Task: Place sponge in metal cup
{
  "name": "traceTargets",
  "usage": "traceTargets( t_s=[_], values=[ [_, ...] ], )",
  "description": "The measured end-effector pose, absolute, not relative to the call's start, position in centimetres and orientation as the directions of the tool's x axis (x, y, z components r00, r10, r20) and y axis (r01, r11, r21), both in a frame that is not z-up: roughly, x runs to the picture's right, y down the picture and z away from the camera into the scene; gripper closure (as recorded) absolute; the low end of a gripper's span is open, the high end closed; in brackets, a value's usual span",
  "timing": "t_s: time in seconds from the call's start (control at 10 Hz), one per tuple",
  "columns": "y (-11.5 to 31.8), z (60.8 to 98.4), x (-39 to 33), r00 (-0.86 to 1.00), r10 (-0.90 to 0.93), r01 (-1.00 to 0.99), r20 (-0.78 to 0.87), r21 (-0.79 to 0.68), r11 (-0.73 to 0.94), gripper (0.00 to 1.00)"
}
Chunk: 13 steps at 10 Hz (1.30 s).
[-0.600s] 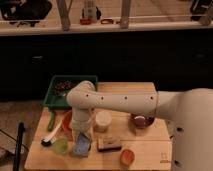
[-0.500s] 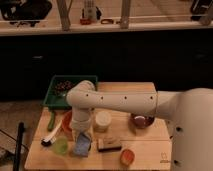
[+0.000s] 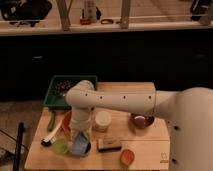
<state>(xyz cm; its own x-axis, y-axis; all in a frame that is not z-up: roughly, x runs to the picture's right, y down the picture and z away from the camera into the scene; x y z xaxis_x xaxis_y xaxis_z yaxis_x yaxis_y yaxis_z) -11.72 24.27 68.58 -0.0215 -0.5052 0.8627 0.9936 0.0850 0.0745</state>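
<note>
Light-blue sponge (image 3: 79,147) lies tilted right under the gripper (image 3: 80,139), jaws wide. It seems to rest in the low metal cup (image 3: 88,149), dark rim barely showing.

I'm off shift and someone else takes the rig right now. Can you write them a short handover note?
Gripper: open, low at the front left of the table, directly over the sponge.
Sponge: under the gripper tip, between the small green dish and the tan block.
Metal cup: dark rim barely showing under the sponge; the arm and the sponge hide the rest.
Done: arm brought the sponge here and let it go; no placement confirmed.
Left: check whether the sponge is in the cup. If it is not, grasp the sponge and drop it in.
</note>
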Motion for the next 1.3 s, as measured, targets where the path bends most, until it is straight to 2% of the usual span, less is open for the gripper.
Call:
traceTargets(
  t_s=[1.3],
  values=[
    [24.32,68.53,-11.43,-0.056,-0.504,0.993,0.862,0.102,0.063,0.2]
  ],
)
